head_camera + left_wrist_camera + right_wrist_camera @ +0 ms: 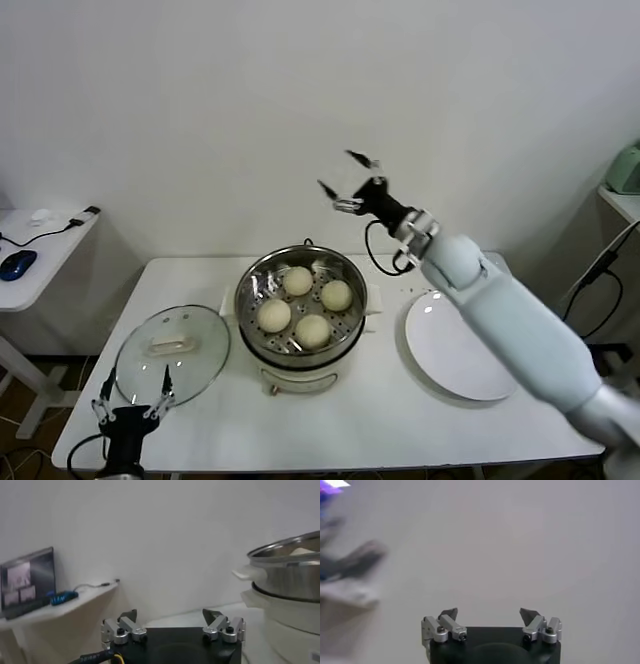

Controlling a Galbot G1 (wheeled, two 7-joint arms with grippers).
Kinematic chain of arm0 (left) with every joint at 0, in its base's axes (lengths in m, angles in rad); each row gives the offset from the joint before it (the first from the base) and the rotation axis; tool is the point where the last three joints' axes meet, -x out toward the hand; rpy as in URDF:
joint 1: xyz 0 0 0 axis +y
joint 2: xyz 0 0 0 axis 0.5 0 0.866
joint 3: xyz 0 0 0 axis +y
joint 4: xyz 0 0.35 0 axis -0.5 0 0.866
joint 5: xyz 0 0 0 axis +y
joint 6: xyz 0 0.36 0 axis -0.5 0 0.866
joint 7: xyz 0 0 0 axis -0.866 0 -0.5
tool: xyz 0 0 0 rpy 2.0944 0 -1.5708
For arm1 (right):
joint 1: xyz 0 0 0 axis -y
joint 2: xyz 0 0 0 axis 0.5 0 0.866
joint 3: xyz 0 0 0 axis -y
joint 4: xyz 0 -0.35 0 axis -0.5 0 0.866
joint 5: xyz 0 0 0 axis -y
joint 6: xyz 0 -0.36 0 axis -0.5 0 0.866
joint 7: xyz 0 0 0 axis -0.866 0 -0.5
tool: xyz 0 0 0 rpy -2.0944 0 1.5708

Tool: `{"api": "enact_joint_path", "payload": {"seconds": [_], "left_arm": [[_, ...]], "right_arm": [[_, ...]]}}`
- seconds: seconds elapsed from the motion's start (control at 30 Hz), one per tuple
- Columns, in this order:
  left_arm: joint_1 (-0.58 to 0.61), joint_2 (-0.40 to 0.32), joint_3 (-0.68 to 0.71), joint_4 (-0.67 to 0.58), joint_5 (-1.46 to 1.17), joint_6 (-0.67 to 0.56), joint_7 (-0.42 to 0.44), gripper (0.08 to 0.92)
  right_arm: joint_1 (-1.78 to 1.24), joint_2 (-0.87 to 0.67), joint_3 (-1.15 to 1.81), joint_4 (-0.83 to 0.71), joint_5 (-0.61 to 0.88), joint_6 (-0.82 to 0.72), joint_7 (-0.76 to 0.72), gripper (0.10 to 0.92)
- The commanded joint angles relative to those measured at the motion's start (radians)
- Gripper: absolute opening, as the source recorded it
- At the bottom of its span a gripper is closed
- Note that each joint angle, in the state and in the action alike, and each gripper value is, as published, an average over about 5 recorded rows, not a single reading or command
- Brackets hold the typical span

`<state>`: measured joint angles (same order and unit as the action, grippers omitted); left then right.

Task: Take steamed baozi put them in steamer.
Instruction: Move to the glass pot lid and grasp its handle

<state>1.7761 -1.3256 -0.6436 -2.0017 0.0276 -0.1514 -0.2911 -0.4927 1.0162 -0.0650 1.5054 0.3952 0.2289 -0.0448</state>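
Only the head view shows four baozi point(305, 307) inside the steamer point(300, 352); both pincers released.

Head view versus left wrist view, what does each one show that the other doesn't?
Only the head view shows the four cream-white round baozi lying in the pot, the round glass lid, the flat white plate and the open right hand raised above the table. Only the left wrist view shows a dark laptop on a side shelf. Both show the shiny round stainless-steel steamer and the open, empty left hand.
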Motion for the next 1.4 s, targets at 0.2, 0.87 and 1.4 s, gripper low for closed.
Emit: {"api": "enact_joint_path", "payload": {"seconds": [0.2,0.87,1.4], "left_arm": [[-0.131,0.041,-0.037,0.216,0.684,0.005,-0.082,0.823],[-0.425,0.015,-0.008,0.601,1.144,0.015,-0.194,0.823],[-0.508,0.035,-0.003,0.687,1.198,0.105,-0.120,0.823]], "right_arm": [[-0.862,0.257,0.697,0.105,-0.065,0.319,0.247,0.823],[-1.127,0.290,0.623,0.206,-0.106,0.405,0.211,0.823],[-1.136,0.305,0.625,0.208,-0.115,0.413,0.206,0.823]]}}
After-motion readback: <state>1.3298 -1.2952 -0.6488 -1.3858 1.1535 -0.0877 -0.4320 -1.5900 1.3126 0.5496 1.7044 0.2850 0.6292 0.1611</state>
